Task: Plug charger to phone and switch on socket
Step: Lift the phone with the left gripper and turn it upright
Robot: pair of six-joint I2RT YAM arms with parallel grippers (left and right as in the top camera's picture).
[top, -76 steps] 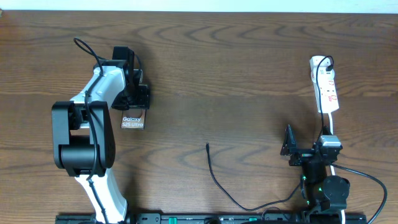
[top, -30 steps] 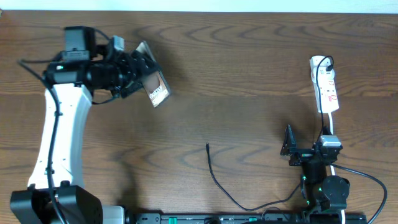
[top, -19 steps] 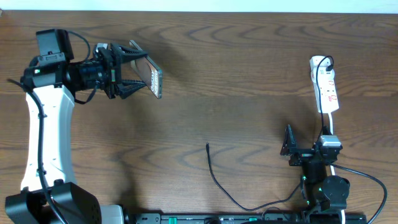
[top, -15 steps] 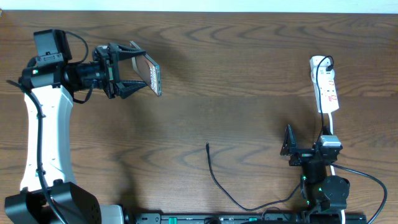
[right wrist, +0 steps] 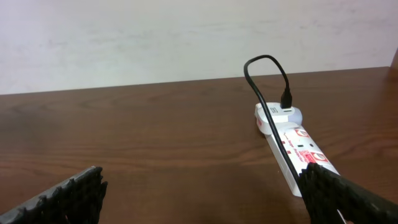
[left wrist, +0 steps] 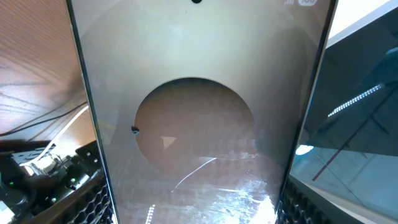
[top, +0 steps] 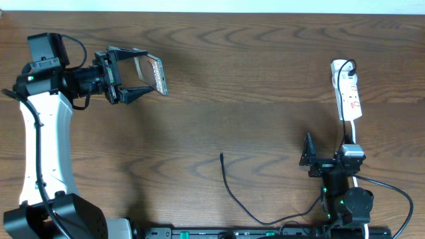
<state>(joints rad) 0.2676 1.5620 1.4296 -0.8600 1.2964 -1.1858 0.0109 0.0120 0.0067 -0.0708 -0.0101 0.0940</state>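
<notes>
My left gripper (top: 130, 75) is shut on the phone (top: 155, 74) and holds it in the air over the far left of the table, tilted on edge. In the left wrist view the phone's glossy screen (left wrist: 196, 118) fills the frame between the fingers. The charger's thin black cable (top: 234, 192) lies at the near middle, its plug tip (top: 221, 156) free on the wood. The white socket strip (top: 347, 89) lies at the far right, and also shows in the right wrist view (right wrist: 292, 146). My right gripper (top: 317, 162) is open and empty near the front right, short of the strip.
A black cable (right wrist: 266, 93) is plugged into the far end of the socket strip. The strip's white cord (top: 354, 136) runs down toward the right arm's base. A pale wall (right wrist: 186, 37) stands behind the table's far edge.
My left arm lifted the phone off the table, swung it up, and turned it on edge. The right arm, charger cable and socket strip have not moved.
</notes>
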